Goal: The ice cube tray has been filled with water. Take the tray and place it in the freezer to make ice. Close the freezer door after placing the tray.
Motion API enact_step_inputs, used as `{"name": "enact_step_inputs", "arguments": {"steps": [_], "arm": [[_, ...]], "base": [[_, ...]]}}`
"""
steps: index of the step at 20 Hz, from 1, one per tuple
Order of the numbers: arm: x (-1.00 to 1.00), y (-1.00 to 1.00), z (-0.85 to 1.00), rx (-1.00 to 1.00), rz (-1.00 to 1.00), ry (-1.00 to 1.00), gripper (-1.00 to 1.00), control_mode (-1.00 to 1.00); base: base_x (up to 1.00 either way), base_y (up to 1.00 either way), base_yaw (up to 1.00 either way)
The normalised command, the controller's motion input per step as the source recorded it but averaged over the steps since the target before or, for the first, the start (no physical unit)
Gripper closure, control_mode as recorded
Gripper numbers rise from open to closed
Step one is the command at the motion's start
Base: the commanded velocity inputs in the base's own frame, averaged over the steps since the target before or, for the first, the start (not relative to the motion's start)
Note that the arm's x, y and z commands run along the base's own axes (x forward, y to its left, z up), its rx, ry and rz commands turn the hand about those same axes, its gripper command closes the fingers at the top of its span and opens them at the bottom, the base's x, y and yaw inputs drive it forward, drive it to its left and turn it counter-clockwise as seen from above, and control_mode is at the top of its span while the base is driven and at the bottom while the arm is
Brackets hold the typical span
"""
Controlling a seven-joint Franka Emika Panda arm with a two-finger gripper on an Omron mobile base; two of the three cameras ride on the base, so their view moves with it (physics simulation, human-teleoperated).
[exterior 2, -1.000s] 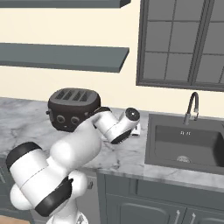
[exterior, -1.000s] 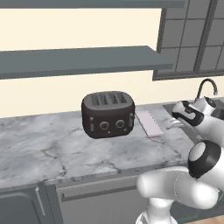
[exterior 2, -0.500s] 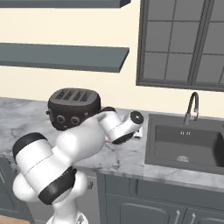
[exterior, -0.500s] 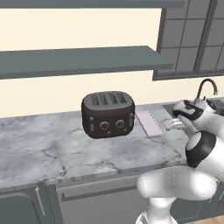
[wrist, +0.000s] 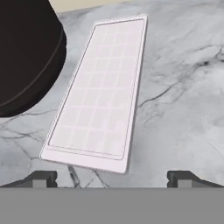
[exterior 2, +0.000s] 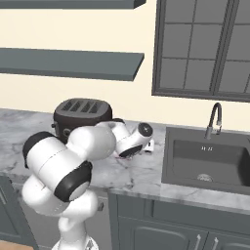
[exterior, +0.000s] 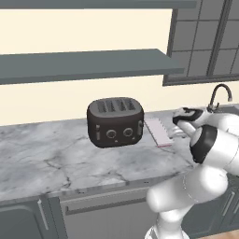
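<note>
tool [wrist: 111,177] wide, empty, above ice cube tray [wrist: 100,92] flat beside toaster [wrist: 26,52].

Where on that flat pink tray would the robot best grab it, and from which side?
Probably across its narrow width. The ice cube tray lies flat on the counter, long and thin, with the toaster close along one long side. Coming down from above with the open gripper straddling the near short end looks safest.
</note>
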Motion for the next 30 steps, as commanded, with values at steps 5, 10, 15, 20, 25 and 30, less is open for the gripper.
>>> {"name": "enact_step_inputs", "arguments": {"steps": [5,10,15,20,25,30], "arm": [[0.35,0.00,-0.07,0.02,-0.01,0.08,-1.00,-1.00],[0.20,0.02,-0.28,0.01,0.00,0.01,-1.00,-1.00],[0.17,0.03,-0.36,0.01,0.00,0.00,-1.00,-1.00],[0.20,0.00,-0.33,0.03,0.00,0.00,-1.00,-1.00],[0.21,0.19,-0.39,0.01,0.00,0.04,-1.00,-1.00],[0.06,0.50,-0.45,0.01,0.00,0.03,-1.00,-1.00]], "base": [[0.00,0.00,0.00],[0.00,0.00,0.00],[0.00,0.00,0.00],[0.00,0.00,0.00],[0.00,0.00,0.00],[0.00,0.00,0.00]]}}
